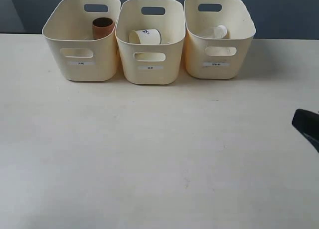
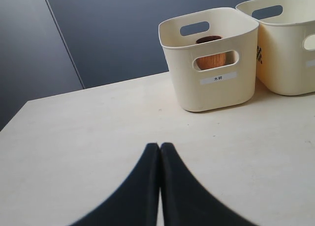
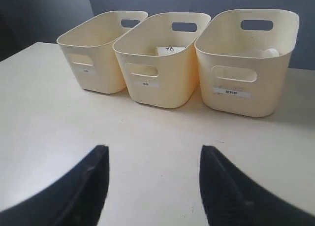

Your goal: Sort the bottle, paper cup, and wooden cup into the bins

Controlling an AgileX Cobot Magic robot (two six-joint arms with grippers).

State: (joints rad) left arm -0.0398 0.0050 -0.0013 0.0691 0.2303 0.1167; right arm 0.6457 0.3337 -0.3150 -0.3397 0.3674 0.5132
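Three cream bins stand in a row at the back of the table. The wooden cup [image 1: 102, 27] sits in the left bin [image 1: 82, 59] and shows through its handle hole [image 2: 212, 60] in the left wrist view. In the middle bin [image 1: 149, 64] lies the white paper cup [image 1: 145, 37]. The clear bottle [image 1: 215, 32] with its white cap lies in the right bin [image 1: 219, 59]. My left gripper [image 2: 160, 146] is shut with nothing in it, low over the table. My right gripper [image 3: 153, 149] is open and empty, well short of the bins; only its dark tip [image 1: 306, 126] shows at the exterior view's right edge.
The pale table [image 1: 149, 154] stretches from the bins to the front edge. A dark blue wall [image 1: 279, 9] runs behind the bins. The table's left edge [image 2: 15, 117] shows in the left wrist view.
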